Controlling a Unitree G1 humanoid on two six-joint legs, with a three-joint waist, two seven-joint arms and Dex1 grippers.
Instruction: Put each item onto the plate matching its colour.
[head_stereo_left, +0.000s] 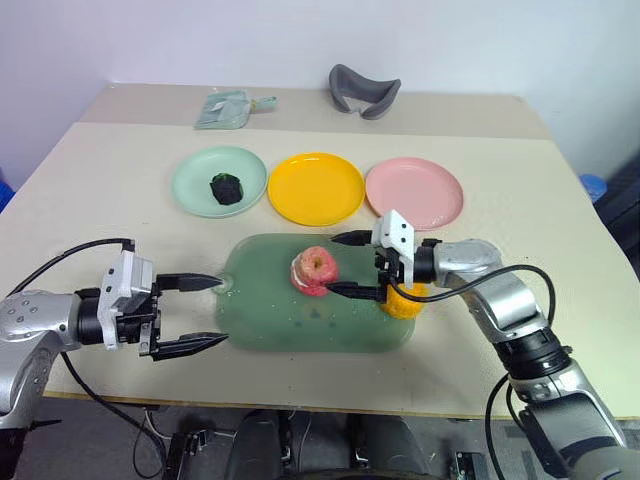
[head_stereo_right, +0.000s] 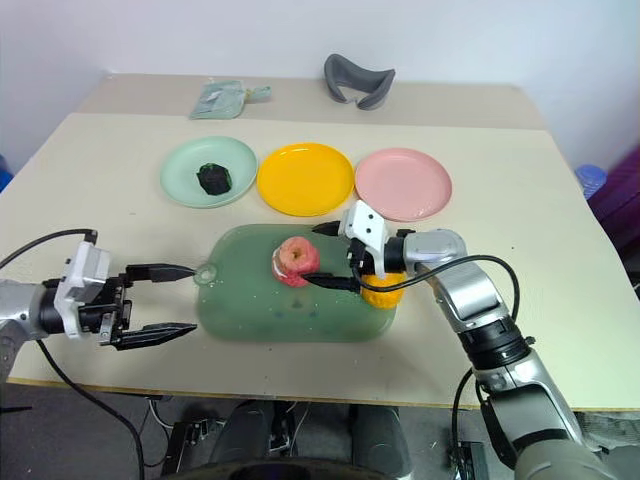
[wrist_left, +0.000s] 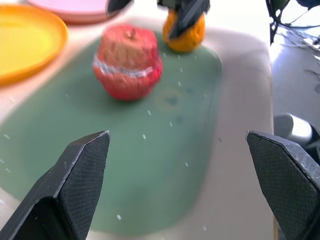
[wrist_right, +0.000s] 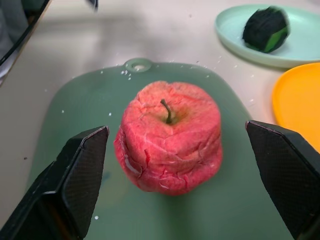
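Left eye view puts my right gripper (head_stereo_left: 342, 265) just right of frame centre, its two black fingers spread wide and pointing toward the picture's left, with the pink-red apple (head_stereo_left: 315, 271) sitting close off the fingertips and nothing clamped between them. From the right wrist view I see that apple (wrist_right: 169, 136) standing upright, stem up, in line with the gap between the fingers and a little beyond their tips, not touched by either one. It rests on the translucent green mat (head_stereo_left: 270, 320) in the middle of the frame. Directly behind my right gripper, at the mat's right edge, the orange-yellow ridged lump (head_stereo_left: 403, 303) lies partly hidden by the wrist. My left gripper (head_stereo_left: 207, 312) hangs at lower left, fingers apart and empty, tips at the mat's left edge and well apart from the apple. Across the upper middle I have the three plates in a row: mint green plate (head_stereo_left: 195, 178) carrying the dark green-black lump (head_stereo_left: 226, 188), then the yellow plate (head_stereo_left: 315, 188), then the pink plate (head_stereo_left: 414, 193), both bare
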